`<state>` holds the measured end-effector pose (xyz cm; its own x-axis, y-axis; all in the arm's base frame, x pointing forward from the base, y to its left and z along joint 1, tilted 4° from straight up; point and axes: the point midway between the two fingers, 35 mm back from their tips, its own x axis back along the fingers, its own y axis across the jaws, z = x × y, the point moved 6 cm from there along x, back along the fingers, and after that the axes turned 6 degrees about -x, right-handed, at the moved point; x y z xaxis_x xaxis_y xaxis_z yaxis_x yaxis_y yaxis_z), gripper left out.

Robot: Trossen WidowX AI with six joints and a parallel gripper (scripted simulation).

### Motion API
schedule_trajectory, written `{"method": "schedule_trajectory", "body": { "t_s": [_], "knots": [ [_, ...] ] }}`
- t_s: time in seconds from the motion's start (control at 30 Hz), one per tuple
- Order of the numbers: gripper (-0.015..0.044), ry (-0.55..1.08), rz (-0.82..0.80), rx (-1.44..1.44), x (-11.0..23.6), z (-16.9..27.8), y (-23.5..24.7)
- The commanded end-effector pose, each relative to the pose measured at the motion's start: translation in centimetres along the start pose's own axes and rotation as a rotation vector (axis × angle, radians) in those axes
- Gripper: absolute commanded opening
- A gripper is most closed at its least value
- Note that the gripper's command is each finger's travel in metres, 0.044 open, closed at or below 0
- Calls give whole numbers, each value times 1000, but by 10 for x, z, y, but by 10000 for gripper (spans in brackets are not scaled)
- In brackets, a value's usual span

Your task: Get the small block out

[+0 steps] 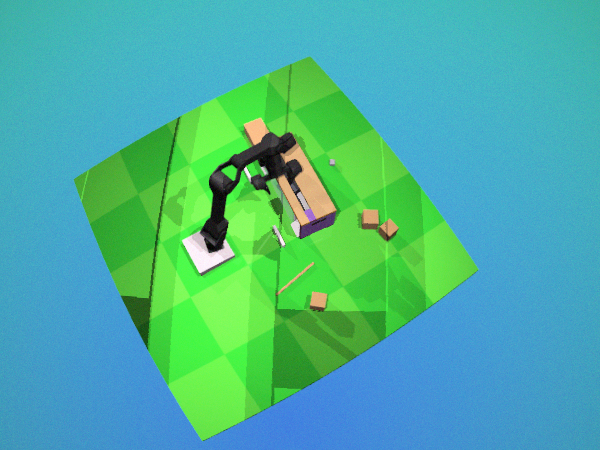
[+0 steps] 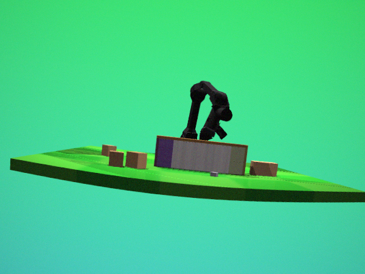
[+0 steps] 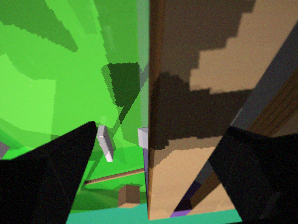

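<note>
The long box (image 1: 315,192) (image 2: 201,156) (image 3: 175,165) has a tan top, a grey back wall and a purple end toward the near side. My gripper (image 1: 276,177) (image 2: 213,132) (image 3: 144,122) is open and empty. It hangs low over the box's far half, with one finger over the table in front of the clear front and the other over the tan top. In the wrist view a small pale block (image 3: 143,136) shows right beside the box's front edge; I cannot tell if it is on the shelf. A small grey cube (image 1: 331,162) (image 2: 214,173) lies on the table behind the box.
Three tan cubes (image 1: 370,218) (image 1: 388,229) (image 1: 318,300) stand to the right and front. A flat tan block (image 1: 254,127) (image 2: 263,168) lies at the box's far end. Two white sticks (image 1: 278,236) (image 1: 247,174) and a wooden stick (image 1: 295,278) lie in front of the box.
</note>
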<state>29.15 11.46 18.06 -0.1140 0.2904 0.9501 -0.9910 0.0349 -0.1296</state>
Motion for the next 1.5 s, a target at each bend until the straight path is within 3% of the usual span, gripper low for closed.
{"method": "schedule_trajectory", "body": {
  "t_s": [0.0, 1.47],
  "knots": [
    [400, 6, 0, 1, -5, 11, -1],
    [400, 14, 2, 1, -37, 104, -10]
  ]
}}
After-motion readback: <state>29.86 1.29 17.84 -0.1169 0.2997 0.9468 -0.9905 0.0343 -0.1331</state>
